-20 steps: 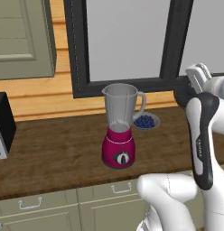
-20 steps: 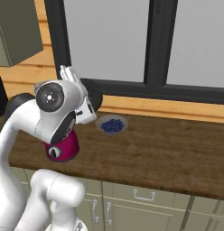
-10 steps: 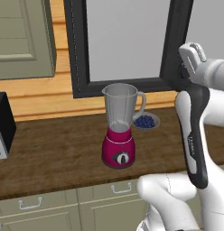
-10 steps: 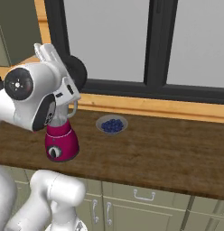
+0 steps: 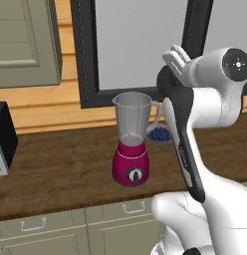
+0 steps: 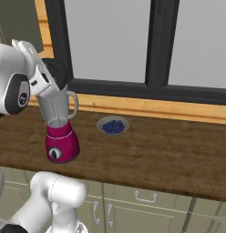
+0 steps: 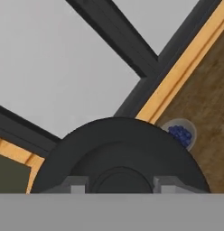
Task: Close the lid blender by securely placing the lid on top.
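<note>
The jaws pinch the dark lid up in the air beside the open-topped blender, which stands on the wooden tabletop.

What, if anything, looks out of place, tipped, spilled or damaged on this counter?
Nothing stands out. The blender stands upright on the counter with its jar open. The berries sit inside their bowl, none spilled. The lid is off the jar, held in the pincer up in front of the window.
</note>
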Robot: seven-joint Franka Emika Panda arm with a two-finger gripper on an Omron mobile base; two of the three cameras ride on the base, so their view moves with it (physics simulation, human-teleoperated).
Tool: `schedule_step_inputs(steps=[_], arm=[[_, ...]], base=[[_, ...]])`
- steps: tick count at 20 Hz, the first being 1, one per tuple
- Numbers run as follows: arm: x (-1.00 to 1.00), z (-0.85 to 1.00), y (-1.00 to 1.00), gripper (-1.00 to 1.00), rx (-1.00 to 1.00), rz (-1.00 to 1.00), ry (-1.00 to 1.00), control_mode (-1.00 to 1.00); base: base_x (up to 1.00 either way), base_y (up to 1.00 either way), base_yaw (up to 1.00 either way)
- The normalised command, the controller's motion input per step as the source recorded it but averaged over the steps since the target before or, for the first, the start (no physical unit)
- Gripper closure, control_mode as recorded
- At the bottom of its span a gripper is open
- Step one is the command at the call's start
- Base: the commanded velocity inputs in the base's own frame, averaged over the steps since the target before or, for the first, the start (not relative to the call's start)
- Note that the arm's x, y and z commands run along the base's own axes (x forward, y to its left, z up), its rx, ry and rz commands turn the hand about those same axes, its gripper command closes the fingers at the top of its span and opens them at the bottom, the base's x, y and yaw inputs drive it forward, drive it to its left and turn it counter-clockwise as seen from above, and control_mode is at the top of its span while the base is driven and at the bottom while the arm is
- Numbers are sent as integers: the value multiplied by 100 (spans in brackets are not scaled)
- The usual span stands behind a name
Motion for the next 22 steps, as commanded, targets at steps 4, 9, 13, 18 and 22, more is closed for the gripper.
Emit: schedule_step_inputs(steps=[4, 9, 13, 18, 22], arm=[[21, 11, 31, 100, -3, 1, 21, -100], [19, 2, 24, 100, 0, 2, 24, -100], [4, 0, 20, 100, 0, 2, 24, -100], [0, 3, 3, 100, 0, 0, 7, -100], [-3, 11, 0, 100, 0, 0, 0, -100]], base=[[0, 0, 0], [0, 0, 0], [0, 0, 0], [0, 0, 0], [0, 0, 0]])
